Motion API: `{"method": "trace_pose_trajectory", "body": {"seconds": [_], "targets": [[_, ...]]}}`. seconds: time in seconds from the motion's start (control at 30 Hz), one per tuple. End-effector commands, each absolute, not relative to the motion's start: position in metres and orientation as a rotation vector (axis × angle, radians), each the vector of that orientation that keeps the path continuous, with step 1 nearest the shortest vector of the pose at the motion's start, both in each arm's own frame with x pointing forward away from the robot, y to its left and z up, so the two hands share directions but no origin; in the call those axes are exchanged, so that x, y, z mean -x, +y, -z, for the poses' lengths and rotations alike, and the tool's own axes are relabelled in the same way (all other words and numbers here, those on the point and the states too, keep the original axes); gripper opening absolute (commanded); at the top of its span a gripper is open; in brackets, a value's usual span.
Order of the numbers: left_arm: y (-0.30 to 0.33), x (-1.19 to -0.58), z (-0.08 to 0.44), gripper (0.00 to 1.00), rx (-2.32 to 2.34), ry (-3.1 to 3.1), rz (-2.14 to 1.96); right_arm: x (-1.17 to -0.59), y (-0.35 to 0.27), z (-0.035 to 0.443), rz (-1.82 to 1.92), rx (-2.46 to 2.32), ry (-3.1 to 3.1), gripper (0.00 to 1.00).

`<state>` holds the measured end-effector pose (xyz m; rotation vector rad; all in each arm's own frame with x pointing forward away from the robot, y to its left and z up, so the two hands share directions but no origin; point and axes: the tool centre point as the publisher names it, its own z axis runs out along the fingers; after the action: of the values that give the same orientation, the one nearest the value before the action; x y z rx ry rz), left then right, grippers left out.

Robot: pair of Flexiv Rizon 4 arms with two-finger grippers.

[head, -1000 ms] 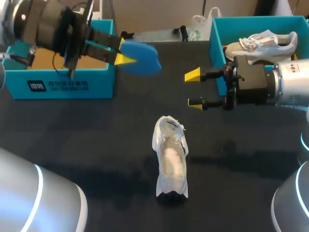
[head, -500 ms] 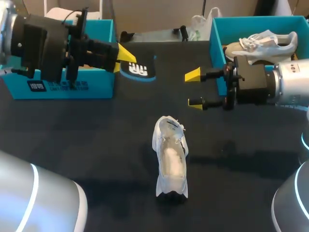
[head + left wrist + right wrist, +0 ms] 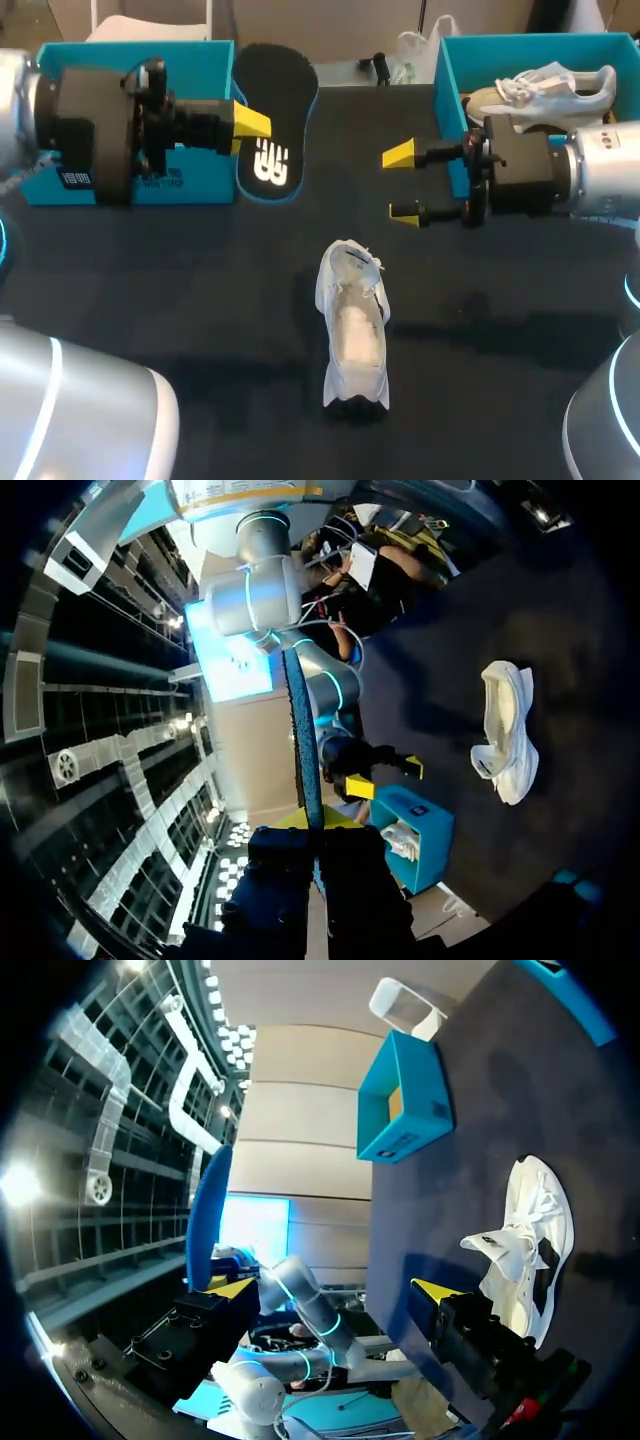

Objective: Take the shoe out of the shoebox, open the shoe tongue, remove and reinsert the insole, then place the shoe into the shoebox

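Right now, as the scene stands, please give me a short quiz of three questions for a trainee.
1. True or false: the insole lies inside the white shoe on the table.
2. The right fingers are: A) open and empty; B) shut on the shoe; C) shut on a shoebox.
3. Fill in: the left fingers are shut on the ____.
Key: 1 false; 2 A; 3 insole.
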<state>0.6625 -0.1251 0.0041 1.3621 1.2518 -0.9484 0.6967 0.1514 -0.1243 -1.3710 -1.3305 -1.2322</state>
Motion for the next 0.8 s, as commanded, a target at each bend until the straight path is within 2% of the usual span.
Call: {"method": "trace_pose_trajectory", "body": {"seconds": [0.03,0.4,0.8], "targets": [[-0.124,-0.657,0.009,0.00,-1.282,1.155,0.994,-0.696,0.153,0.125,1.234,1.374,-1.329,1.00],[-0.130,-0.667,0.070,0.00,-1.231,1.131,0.949,-0.696,0.153,0.125,1.234,1.374,-1.329,1.00],[-0.130,-0.667,0.070,0.00,-1.231,1.131,0.949,-0.696,0.153,0.125,1.234,1.374,-1.329,1.00]]}}
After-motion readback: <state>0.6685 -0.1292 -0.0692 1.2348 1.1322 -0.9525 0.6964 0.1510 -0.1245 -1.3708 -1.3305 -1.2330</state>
